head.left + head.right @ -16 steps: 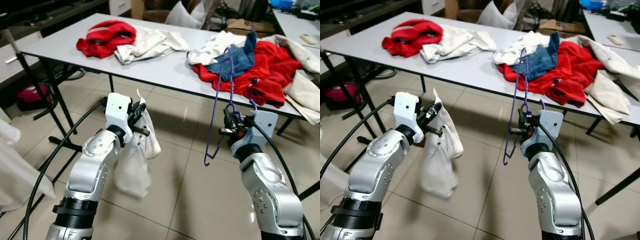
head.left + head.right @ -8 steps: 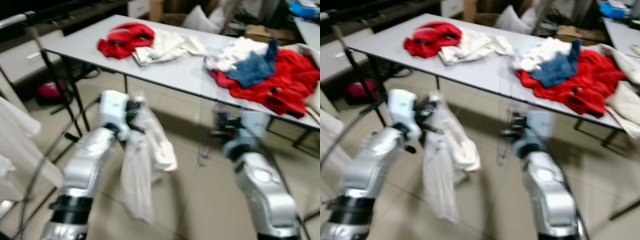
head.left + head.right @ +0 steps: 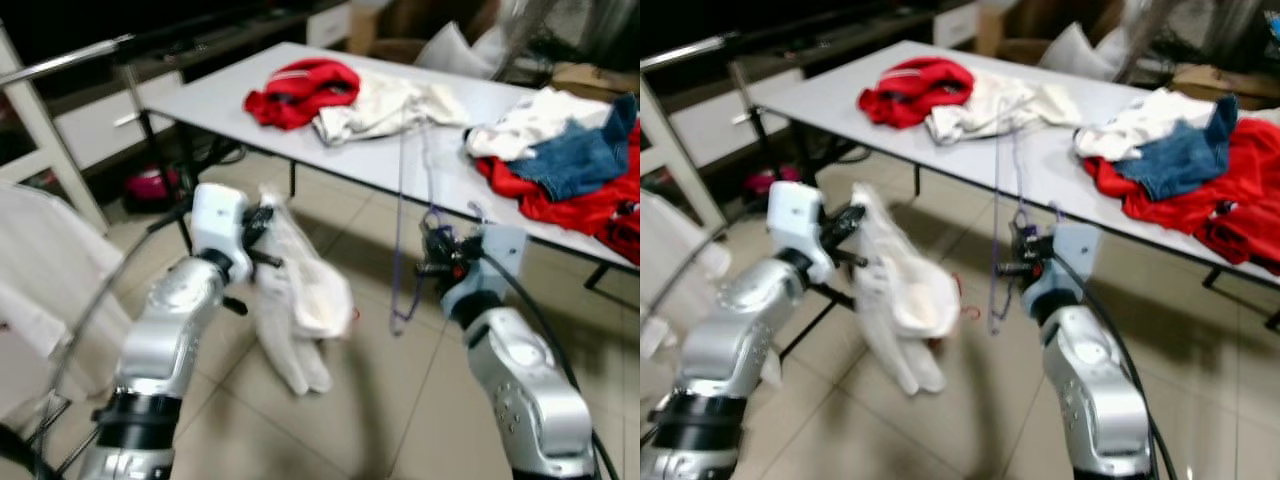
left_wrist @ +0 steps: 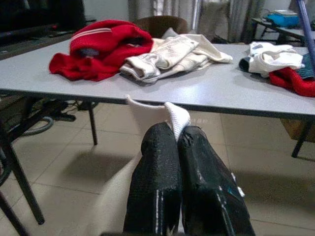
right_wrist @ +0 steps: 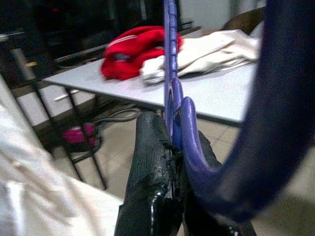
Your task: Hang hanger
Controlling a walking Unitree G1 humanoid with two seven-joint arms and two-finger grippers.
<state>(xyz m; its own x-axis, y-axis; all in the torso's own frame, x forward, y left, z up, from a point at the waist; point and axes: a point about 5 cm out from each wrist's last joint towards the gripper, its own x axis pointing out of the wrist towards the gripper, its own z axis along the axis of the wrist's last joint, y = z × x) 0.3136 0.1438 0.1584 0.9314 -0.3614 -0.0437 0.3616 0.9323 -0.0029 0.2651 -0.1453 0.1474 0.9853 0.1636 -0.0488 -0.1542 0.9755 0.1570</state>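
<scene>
My right gripper (image 3: 433, 258) is shut on a thin purple hanger (image 3: 402, 200), which stands roughly upright in front of the grey table (image 3: 400, 160). In the right wrist view the hanger (image 5: 170, 73) runs between the black fingers (image 5: 152, 147). My left gripper (image 3: 258, 222) is shut on a white garment (image 3: 300, 300) that hangs down over the tiled floor. The left wrist view has the two fingers (image 4: 157, 167) pressed together on a corner of the white cloth (image 4: 174, 115).
Red (image 3: 300, 85) and cream (image 3: 385, 100) clothes lie at the table's left end, with blue (image 3: 585, 160) and red (image 3: 590, 210) ones at the right. A clothes rack rail (image 3: 70, 62) with hanging white garments (image 3: 45, 280) stands at the far left. Tiled floor lies below.
The camera has swung left, bringing the rack and its white clothes into view. The white garment has swung out to the right. Both grippers keep their hold.
</scene>
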